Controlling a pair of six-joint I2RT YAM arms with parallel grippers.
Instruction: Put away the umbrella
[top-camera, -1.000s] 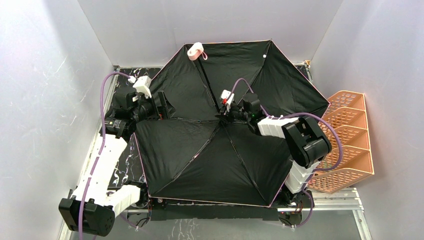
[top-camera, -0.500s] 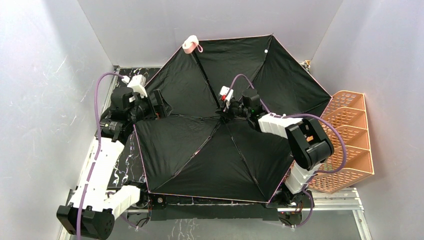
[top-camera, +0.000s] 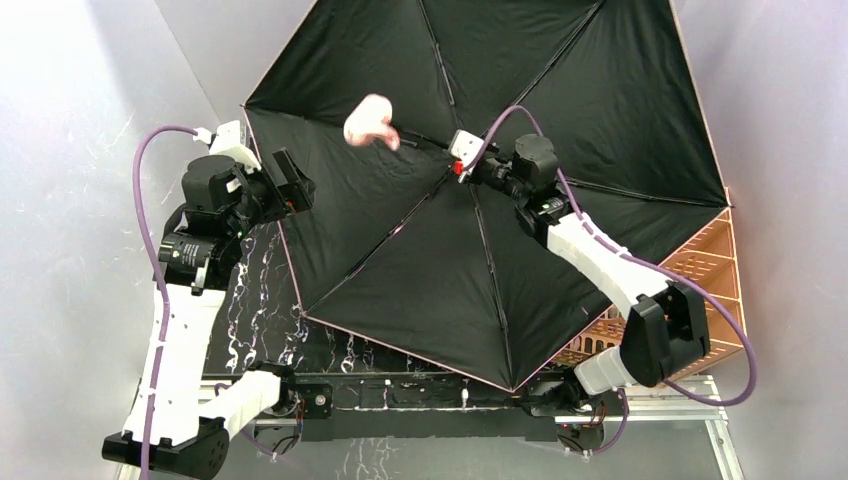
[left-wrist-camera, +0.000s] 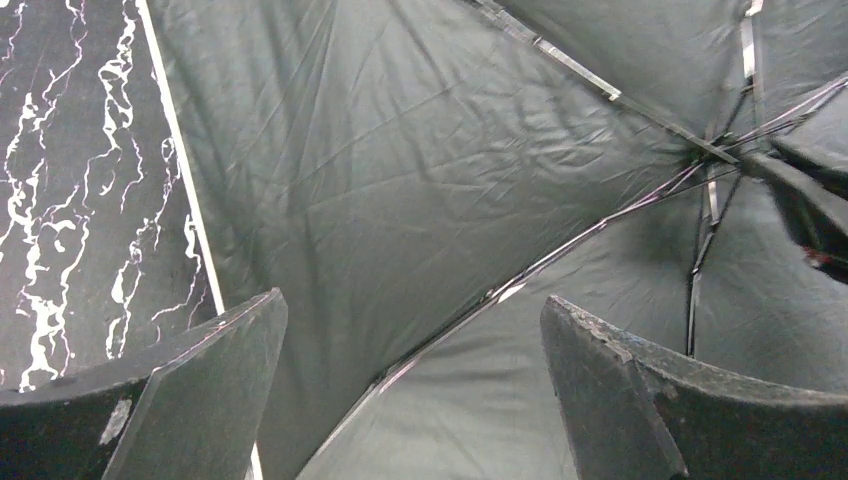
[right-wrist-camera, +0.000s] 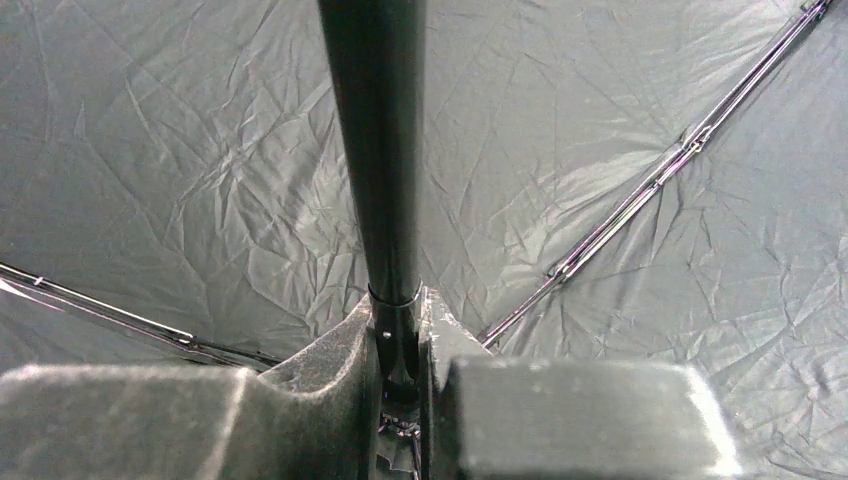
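The umbrella (top-camera: 560, 110) is open, its black inner face toward the top camera, thin ribs spread, and it is lifted and tilted up. Its pink stubby handle (top-camera: 368, 121) points left above the table. My right gripper (top-camera: 462, 165) is shut on the umbrella's black shaft (right-wrist-camera: 380, 150) near the centre hub. My left gripper (top-camera: 285, 182) is open and empty at the canopy's left edge; its fingers (left-wrist-camera: 200, 380) hang over black fabric (left-wrist-camera: 420, 200) and a rib without touching them.
An orange mesh rack (top-camera: 715, 300) stands at the right, partly hidden by the canopy. The black marbled table top (top-camera: 270, 330) shows at the left and front. Grey walls close in on both sides and the back.
My right gripper has raised and tilted the umbrella toward the back, so the canopy now stands high and its handle points left. My left arm rose and moved left, still open.
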